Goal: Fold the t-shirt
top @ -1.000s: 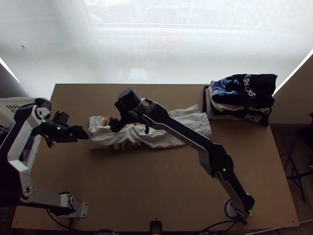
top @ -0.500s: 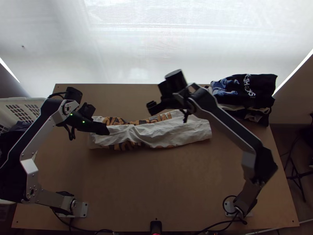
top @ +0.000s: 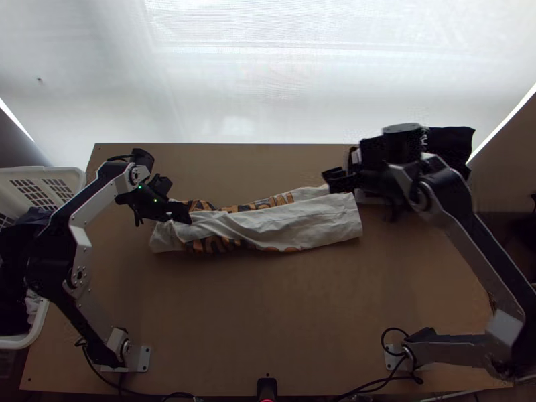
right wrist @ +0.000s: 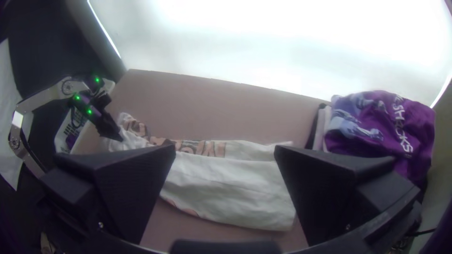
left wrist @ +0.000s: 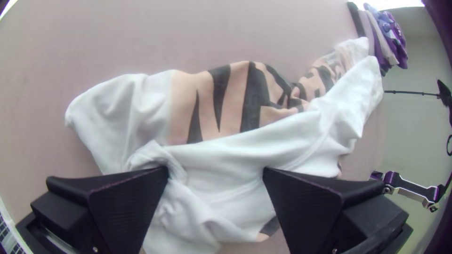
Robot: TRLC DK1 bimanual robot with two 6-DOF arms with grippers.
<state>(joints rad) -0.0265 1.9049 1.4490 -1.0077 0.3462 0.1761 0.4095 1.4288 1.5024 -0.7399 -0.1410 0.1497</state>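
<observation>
See light wooden table (top: 268,321), bearing white t-shirt (top: 295,224) folded into long strip across far half; beside strip's right end, clothes stack (top: 455,144); near same end, right gripper (top: 338,179), released, fingers apart; above left end, left gripper (top: 182,213), likewise released, fingers apart

Stacked folded clothes (top: 453,146) on wooden table (top: 268,315), white basket (top: 50,173), dark cloth (top: 33,216) inside

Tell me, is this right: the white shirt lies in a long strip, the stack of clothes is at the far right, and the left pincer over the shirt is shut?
Not quite: the left wrist view shows the left pincer over the shirt open. The shirt does lie in a long strip, and the stack is at the far right.
</observation>
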